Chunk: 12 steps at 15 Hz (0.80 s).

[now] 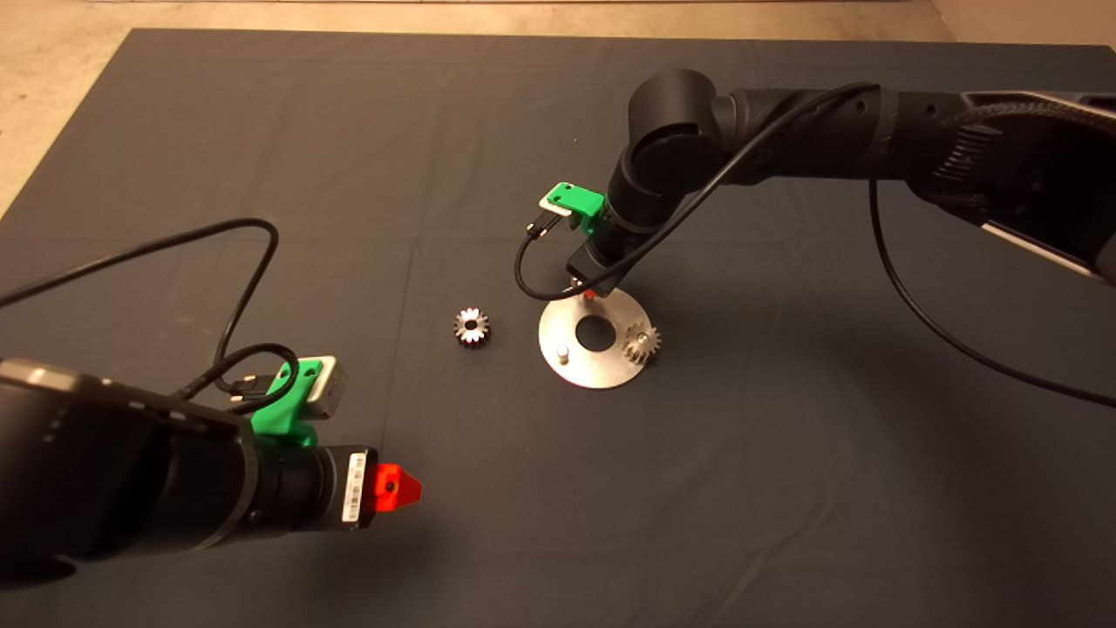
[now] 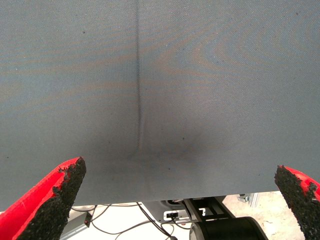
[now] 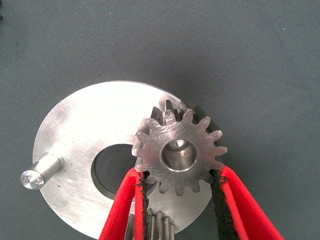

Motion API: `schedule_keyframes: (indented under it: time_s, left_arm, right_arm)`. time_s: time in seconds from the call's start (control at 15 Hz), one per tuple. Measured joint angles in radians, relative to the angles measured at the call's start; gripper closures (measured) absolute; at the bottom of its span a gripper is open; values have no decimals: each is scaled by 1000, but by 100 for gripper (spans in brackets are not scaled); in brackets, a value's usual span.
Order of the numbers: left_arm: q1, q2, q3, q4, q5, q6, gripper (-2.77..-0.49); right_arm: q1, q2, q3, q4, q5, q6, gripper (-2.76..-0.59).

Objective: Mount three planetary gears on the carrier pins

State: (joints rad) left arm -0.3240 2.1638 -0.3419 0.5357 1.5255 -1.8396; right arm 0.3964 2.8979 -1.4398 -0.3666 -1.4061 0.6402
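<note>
Steel carrier disc [image 1: 567, 330] lies flat on the dark mat [image 1: 261, 131] covering the desk, slightly right of frame centre in the head view. One gear [image 1: 641, 343] sits on the pin at the disc's right edge. A second gear [image 1: 472, 326] lies loose on the mat just left of the disc, apart from it. One bare pin [image 1: 563, 353] stands at the disc's lower left. The right gripper [image 3: 177, 197] is at the disc's upper edge, its fingers [image 3: 127, 205] closed on the toothed rim of a third gear [image 3: 178, 151]; a pin tip shows through that gear's bore. The left gripper [image 2: 180, 200] is parked at the lower left of the head view, fingers spread wide, holding nothing.
</note>
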Motion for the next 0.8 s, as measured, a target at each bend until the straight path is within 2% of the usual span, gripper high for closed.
schedule_keyframes:
  time_s: [0.6,0.8]
  left_arm:
    - [0,0,0,0,0,0,-275]
    - [0,0,0,0,0,0,-275]
  right_arm:
    - [0,0,-6,1,1,-9,-66]
    - [0,0,-18,4,6,-12,-66]
